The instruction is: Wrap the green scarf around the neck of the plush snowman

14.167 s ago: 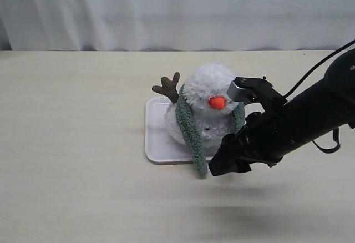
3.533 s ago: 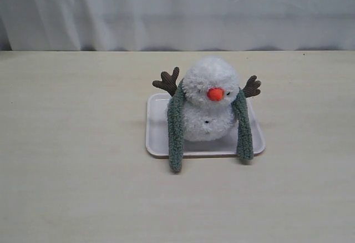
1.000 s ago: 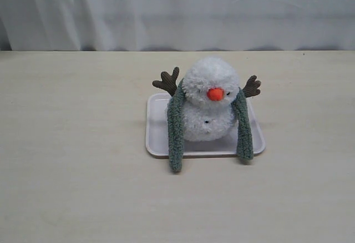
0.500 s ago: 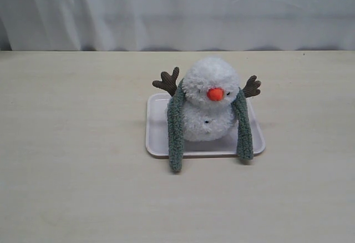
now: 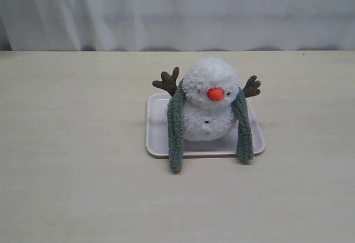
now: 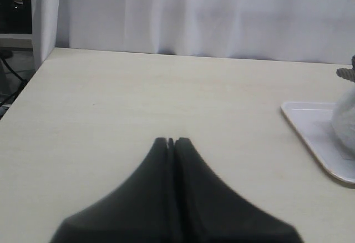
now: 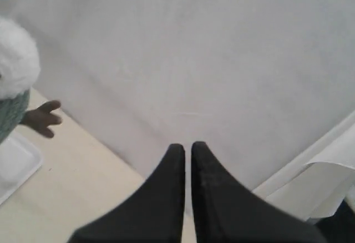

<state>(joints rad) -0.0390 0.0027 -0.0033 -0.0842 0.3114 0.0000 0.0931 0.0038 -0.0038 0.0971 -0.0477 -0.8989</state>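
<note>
**1. Work area.** The plush snowman [image 5: 213,115] is sitting upright on a white tray [image 5: 157,135], and the tray is lying on the table [image 5: 83,171]. The snowman's orange nose [image 5: 216,94] is facing the exterior camera.

**2. Scarf.** The green scarf [image 5: 176,132] is passing behind the snowman's neck [image 5: 198,103]. Its two ends are hanging down the front, one on each side of the body, and they are not crossing. The end on the left gripper's side is reaching over the tray's front rim onto the table. The end on the right gripper's side is stopping at about the rim.

**3. Left gripper** [image 6: 171,141]. The jaws are pressing together with no gap and are gripping nothing. The gripper is pointing across bare table. The tray, with an edge of the snowman showing on it, is lying ahead of the gripper and off to one side, well apart from the fingertips.

**4. Right gripper** [image 7: 187,147]. The jaws are standing closed, with only a thin slit showing between them, and are gripping nothing. The gripper is pointing toward the white curtain [image 7: 194,60]. The snowman, part of the scarf and one brown twig arm [image 7: 41,118] are sitting off to one side, well apart from the fingertips.
</note>
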